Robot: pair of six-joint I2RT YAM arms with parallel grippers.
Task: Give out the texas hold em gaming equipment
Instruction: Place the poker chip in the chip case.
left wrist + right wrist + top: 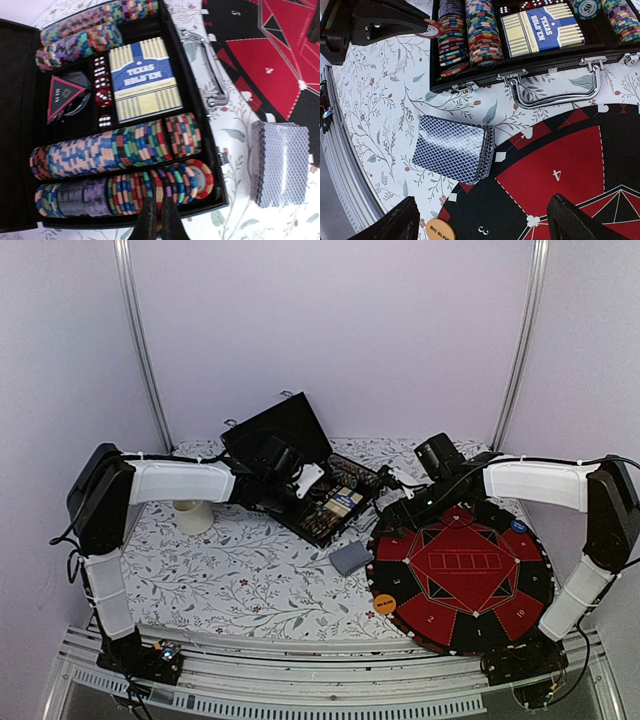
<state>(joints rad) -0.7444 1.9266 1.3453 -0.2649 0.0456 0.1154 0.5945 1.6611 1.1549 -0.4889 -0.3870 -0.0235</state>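
Top view: an open black case (335,502) stands on the floral bench (250,570) beside the round poker mat (462,575). A loose card deck (350,558) lies at the mat's left rim. An orange button disc (385,604) sits on the near-left rim and a blue button disc (518,526) on the far-right rim.

Left wrist view: the left claw (157,210) hangs over the case's nearest row of poker chips (125,192), fingers pressed together.

Right wrist view: the left claw grips a red-and-white chip (431,28) at its tip, above the case's end row. The right claw (485,227) stands wide open and empty above the deck and mat edge.
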